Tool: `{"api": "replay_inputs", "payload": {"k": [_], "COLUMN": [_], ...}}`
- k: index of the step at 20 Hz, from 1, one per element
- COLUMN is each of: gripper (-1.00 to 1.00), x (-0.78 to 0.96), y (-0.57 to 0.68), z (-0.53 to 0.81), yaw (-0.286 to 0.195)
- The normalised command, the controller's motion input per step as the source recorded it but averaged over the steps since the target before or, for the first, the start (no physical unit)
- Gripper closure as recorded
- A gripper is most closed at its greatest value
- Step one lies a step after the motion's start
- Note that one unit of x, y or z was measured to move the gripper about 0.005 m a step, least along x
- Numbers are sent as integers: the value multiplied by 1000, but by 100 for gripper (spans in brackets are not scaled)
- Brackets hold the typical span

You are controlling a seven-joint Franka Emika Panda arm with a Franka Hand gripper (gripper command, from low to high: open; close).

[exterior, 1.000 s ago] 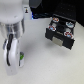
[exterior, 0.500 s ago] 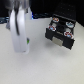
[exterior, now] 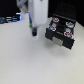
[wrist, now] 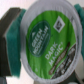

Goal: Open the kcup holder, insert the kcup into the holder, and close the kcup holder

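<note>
Gripper (wrist: 40, 45) clamped on round kcup (wrist: 46, 42) with glossy green foil lid, black boxy kcup holder (exterior: 61, 31) open, pods in slots.

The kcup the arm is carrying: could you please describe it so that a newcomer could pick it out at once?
Start at the black kcup holder on the exterior view's right, drawer open with pods inside. Left of it hangs the white arm, whose gripper holds the kcup. Its round green lid reads "Dark Magic", and it alone sits outside the drawer.
</note>
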Motion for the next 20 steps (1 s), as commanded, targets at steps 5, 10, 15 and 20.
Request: {"api": "replay_inputs", "payload": {"k": [5, 10, 15, 20], "gripper": [100, 100, 100, 100], "x": [-2, 20, 17, -10], "y": [638, 640, 642, 626], "z": [437, 384, 332, 241], "yaw": [16, 13, 20, 27]}}
